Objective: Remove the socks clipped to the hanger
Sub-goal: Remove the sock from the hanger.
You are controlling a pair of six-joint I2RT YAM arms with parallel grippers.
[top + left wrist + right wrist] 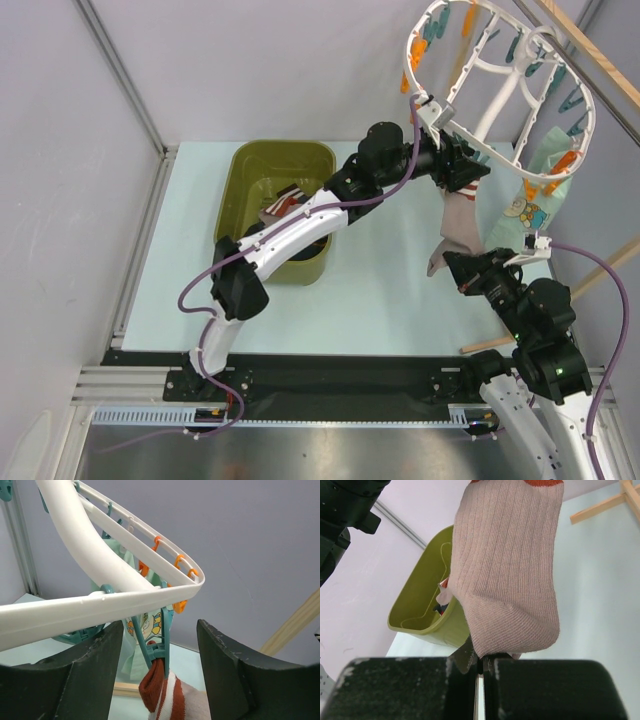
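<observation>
**Release of a sock at the peg.** The left end effector stands wide open and holds nothing. Its two dark fingers straddle a teal plastic peg, which hangs just below the rim of the large white plastic oval ring hanger. The peg bites the rust-and-white striped cuff of a pale beige ribbed sock, which hangs from it towards the right end effector. That end effector is closed almost fully on the heel, with the fabric pinched between its pads. The step in hand appears to be freeing this sock. To do it well, the left fingers should close on the peg's upper levers, not on the cuff. The right should draw downward gently, and only once the peg opens, lest the ring swing or the knit stretch. To the left of the right end effector, on the pale desk, an olive-green plastic tub holds a red-and-white striped sock; its other contents cannot be made out.
</observation>
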